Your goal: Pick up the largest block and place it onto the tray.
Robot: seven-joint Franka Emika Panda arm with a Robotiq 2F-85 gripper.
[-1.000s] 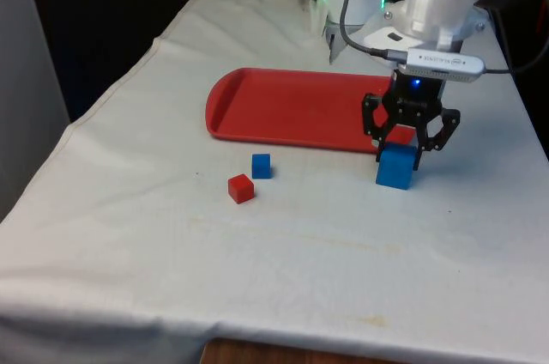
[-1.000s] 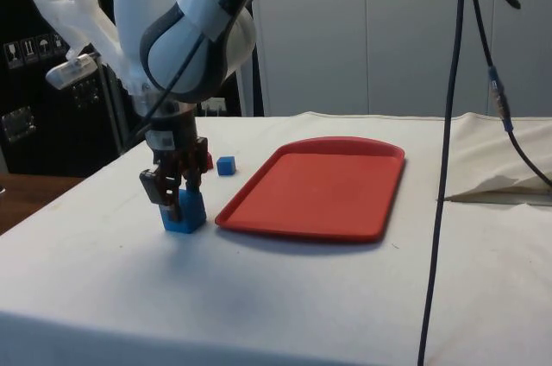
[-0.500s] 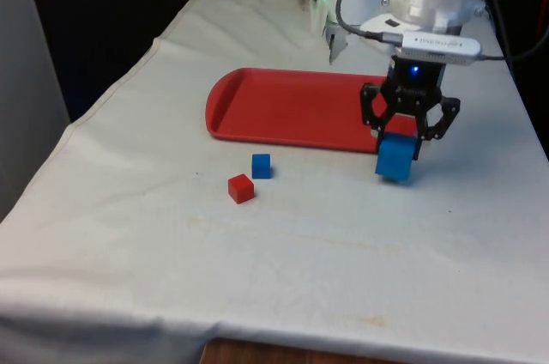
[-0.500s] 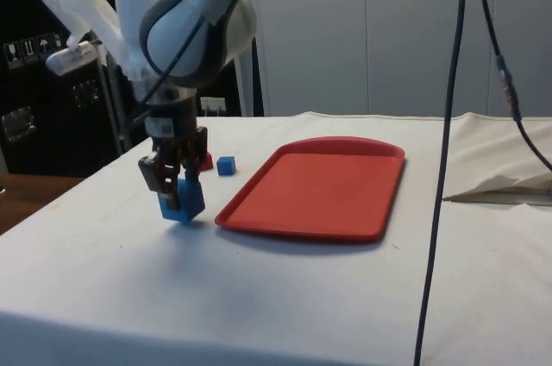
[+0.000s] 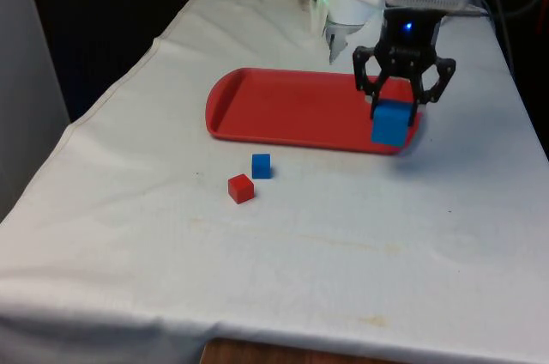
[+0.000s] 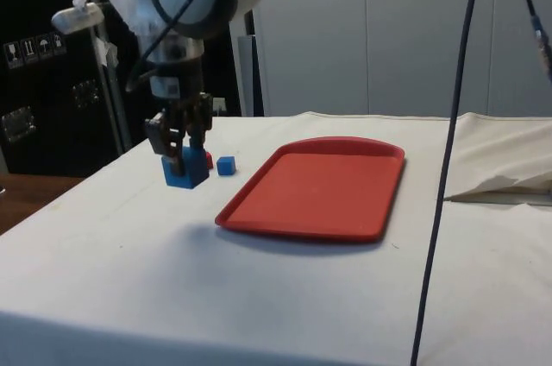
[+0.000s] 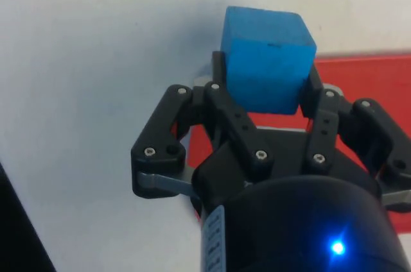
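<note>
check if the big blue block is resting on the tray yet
No, in the side view the big blue block hangs in the gripper above the cloth, short of the tray.

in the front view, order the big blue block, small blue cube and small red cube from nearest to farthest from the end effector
1. The large blue block, held between the fingers of the black end effector, above the near edge of the red plastic tray.
2. The small blue cube, on the cloth towards the front view's left.
3. The small red cube, just beyond the small blue cube, farthest.
</note>
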